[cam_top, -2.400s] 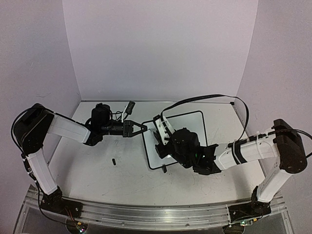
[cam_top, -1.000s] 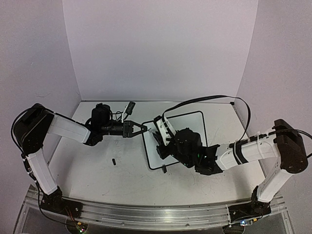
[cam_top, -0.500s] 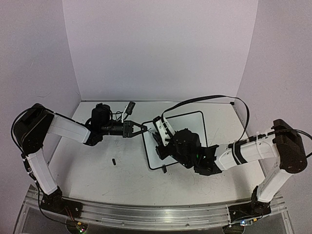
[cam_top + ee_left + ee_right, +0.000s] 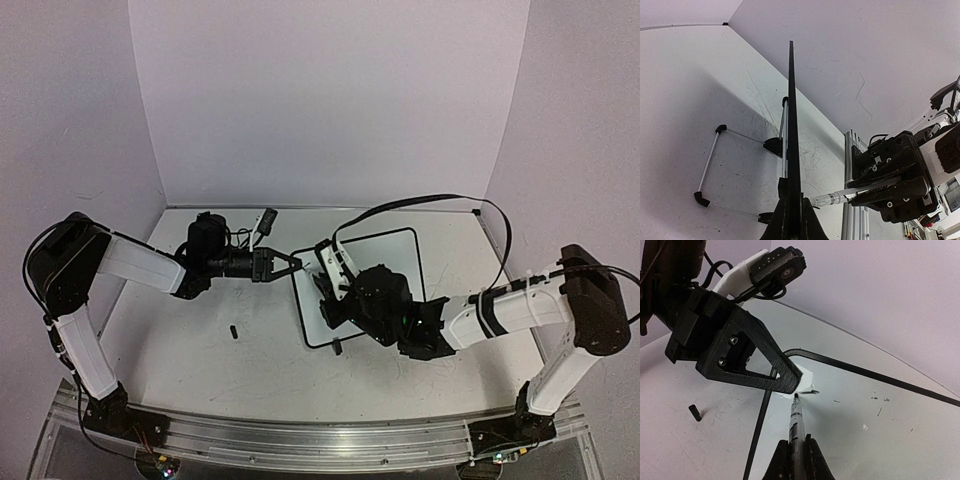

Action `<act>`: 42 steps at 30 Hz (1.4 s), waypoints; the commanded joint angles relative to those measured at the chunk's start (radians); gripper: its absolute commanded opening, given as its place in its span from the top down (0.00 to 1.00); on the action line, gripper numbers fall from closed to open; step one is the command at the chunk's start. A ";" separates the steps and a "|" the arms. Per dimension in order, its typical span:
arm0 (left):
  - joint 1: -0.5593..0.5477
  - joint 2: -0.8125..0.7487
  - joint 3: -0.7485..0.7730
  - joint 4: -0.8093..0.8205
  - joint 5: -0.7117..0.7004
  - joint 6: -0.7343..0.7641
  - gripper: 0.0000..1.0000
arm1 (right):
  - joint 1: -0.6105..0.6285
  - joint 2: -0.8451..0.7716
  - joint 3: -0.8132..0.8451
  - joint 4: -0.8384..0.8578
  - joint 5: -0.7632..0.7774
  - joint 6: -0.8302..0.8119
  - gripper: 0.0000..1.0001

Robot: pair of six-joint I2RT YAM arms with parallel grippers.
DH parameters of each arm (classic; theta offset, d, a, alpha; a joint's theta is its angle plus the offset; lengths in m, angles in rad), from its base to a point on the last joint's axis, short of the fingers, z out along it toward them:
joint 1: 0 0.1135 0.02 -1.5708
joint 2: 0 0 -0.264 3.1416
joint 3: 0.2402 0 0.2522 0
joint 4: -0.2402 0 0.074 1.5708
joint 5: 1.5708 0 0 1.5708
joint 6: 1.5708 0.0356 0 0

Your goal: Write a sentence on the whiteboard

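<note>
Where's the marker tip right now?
Right wrist view, centre: the thin clear-barrelled marker points at the far-left corner of the small black-framed whiteboard, just below the left arm's black fingers.

whiteboard (image 4: 395,255): 1 | marker (image 4: 796,422): 1 | small black piece (image 4: 233,331): 1 | arms (image 4: 140,265) (image 4: 510,310): 2

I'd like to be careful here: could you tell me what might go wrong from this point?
The tip of the marker sits right beside the left fingers, so a stroke that way could hit them.
Those fingers pinch the whiteboard only at one corner; writing pressure might twist or slip it.
</note>
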 commanded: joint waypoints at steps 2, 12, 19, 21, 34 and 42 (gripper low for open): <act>-0.016 -0.011 0.021 -0.035 0.042 -0.031 1.00 | 0.005 -0.026 0.001 -0.060 0.023 0.028 1.00; -0.015 -0.015 0.018 -0.035 0.042 -0.029 1.00 | 0.018 -0.038 -0.020 -0.082 0.034 0.082 1.00; -0.016 -0.013 0.019 -0.035 0.043 -0.030 1.00 | 0.033 -0.047 -0.044 -0.089 0.039 0.113 1.00; -0.015 -0.013 0.019 -0.035 0.042 -0.030 1.00 | 0.035 -0.044 -0.045 -0.091 0.039 0.116 1.00; -0.015 -0.013 0.018 -0.035 0.043 -0.028 1.00 | 0.036 -0.070 -0.025 -0.094 0.040 0.097 1.00; -0.015 -0.011 0.019 -0.036 0.043 -0.028 1.00 | 0.032 -0.086 0.007 -0.095 0.027 0.081 1.00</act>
